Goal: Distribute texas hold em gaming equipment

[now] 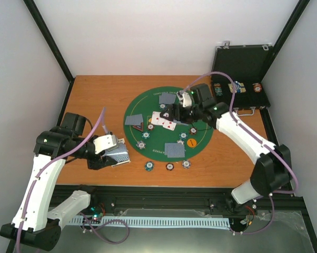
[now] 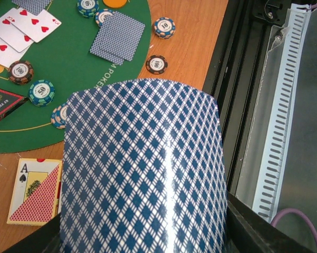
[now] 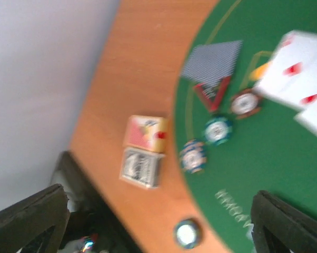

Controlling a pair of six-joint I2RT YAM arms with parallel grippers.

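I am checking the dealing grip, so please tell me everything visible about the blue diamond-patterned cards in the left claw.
The blue-and-white diamond-backed playing cards show only their glossy backs, with a streak of glare down the middle. They bow outward like an arch, top corners rounded. The left claw is shut on them, dark fingers pressing both side edges. They hang above the brown wooden table, beside the round green felt mat. Their number cannot be told.

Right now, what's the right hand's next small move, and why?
Probably move the right hand toward the deck to take another card. It hangs open and empty over the face-up cards on the green mat, while the left hand is shut on the deck beside the mat.
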